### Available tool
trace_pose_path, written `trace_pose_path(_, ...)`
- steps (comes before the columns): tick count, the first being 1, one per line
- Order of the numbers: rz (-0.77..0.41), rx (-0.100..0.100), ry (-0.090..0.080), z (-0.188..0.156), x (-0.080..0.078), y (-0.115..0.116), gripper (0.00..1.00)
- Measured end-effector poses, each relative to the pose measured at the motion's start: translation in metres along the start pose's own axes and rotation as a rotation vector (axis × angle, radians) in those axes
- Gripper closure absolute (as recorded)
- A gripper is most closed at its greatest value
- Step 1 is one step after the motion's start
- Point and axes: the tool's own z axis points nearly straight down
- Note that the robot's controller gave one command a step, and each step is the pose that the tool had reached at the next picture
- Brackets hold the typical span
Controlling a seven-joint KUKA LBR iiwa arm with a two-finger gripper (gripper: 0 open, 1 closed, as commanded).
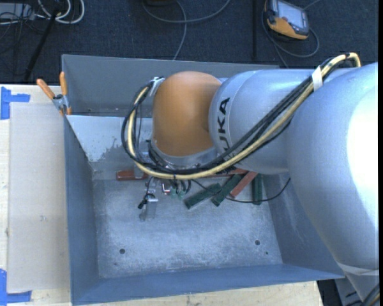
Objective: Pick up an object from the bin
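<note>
My gripper (147, 203) hangs under the orange wrist cover, low over the bin floor in the back left part. Just left of it, a flat reddish-brown piece (124, 175) lies against the back slope. To its right lie dark green tool handles (204, 197), splayed on the floor and partly hidden by the arm. A reddish-brown handle (244, 182) lies beside them, further right.
Another dark green piece (258, 188) with a thin dark wire lies at the right under the arm. The arm and its cables cover the back and right of the bin. Bare grey floor stretches along the front and left.
</note>
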Motion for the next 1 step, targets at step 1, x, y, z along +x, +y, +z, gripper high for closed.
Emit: trace_pose_path(1,0.044,0.003,-0.001,0.0477,-0.0377,-0.0615,0.0)
